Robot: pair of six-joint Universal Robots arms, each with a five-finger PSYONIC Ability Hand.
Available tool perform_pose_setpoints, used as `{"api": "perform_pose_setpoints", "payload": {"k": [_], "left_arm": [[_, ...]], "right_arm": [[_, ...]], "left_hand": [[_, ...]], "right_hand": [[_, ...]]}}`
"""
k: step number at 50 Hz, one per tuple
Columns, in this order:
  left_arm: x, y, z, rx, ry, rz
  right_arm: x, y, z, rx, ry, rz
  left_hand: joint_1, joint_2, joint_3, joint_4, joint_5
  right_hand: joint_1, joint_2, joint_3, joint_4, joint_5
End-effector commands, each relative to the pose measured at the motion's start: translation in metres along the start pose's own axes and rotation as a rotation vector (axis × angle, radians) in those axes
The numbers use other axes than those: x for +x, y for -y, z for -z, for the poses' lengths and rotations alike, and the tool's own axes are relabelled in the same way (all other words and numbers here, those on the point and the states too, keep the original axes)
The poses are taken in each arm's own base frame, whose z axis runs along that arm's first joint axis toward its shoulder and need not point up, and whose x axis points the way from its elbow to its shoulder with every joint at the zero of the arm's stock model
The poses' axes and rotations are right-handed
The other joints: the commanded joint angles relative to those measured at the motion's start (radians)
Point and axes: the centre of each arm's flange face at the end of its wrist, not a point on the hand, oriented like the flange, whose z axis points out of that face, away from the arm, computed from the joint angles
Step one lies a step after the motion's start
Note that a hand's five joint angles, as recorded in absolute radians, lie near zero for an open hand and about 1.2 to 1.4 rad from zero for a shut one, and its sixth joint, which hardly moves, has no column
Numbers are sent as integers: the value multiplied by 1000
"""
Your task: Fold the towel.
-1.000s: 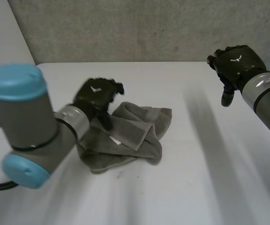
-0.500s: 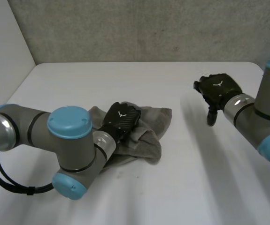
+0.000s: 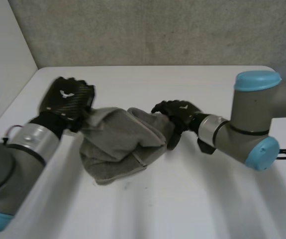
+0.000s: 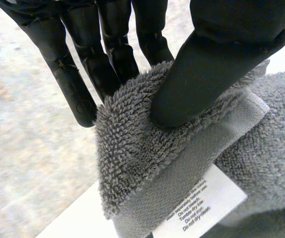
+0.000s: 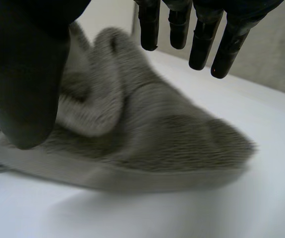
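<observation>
**Towel pinched at one corner, label showing**

We see the grey towel (image 3: 118,142) bunched on the white table (image 3: 192,199), left of its middle. Its long axis runs across the table from one hand to the other. The left end is raised and the lower folds sag onto the table.

The left hand (image 3: 65,102) is at the towel's raised left corner. In its wrist view the thumb (image 4: 216,54) presses the hemmed corner of the towel (image 4: 132,163) against the straight fingers (image 4: 78,74), so the hand has the cloth pinched.

A white label (image 4: 201,203) is sewn on just below the hem band. We read small black print on it, including "Do not bleach" and "Tumble dry low". The top of the print is too fine to make out.

The right hand (image 3: 177,112) is at the towel's right end. In its wrist view the fingers (image 5: 201,34) hang loose above the towel (image 5: 157,134) and the thumb (image 5: 26,74) stands apart from them. This hand is spread and holds nothing.
</observation>
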Motion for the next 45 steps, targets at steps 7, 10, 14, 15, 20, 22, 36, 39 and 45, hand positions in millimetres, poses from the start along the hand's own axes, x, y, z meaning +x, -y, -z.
{"api": "perform_pose_setpoints", "payload": {"k": [7,10,14,15,20,22,36,39,45], "left_arm": [[-42,8,19,48,90,-28],[-44,5,20,43,91,-28],[-46,4,16,52,86,-29],[-49,6,13,72,90,-33],[-57,17,-7,161,107,-51],[-58,23,-15,190,107,-48],[-93,123,-44,561,157,84],[-105,144,-49,666,212,128],[-102,122,-59,599,217,206]], "right_arm": [[-65,-29,-16,-61,121,30],[-63,-31,-25,-56,77,17],[-49,-17,-34,7,-29,17],[-42,-3,-37,59,-71,23],[-20,47,-39,231,-104,34],[-13,64,-36,280,-104,18],[8,272,96,1033,-246,325],[-1,289,115,1110,-247,382],[-6,227,80,775,-136,304]], "left_hand": [[230,181,186,179,213],[230,181,186,179,213],[230,181,186,179,213],[230,181,186,179,213],[230,181,186,179,213],[230,181,186,179,213],[230,181,186,179,213],[230,181,186,179,213],[230,181,186,179,213]], "right_hand": [[6,0,-3,-17,7],[550,544,542,527,551],[1036,1029,1027,1012,1037],[1162,1156,1153,1138,1163],[1163,1157,1154,1140,1164],[1163,1157,1154,1140,1164],[1163,1157,1154,1140,1164],[1163,1157,1154,1140,1164],[1163,1157,1154,1140,1164]]}}
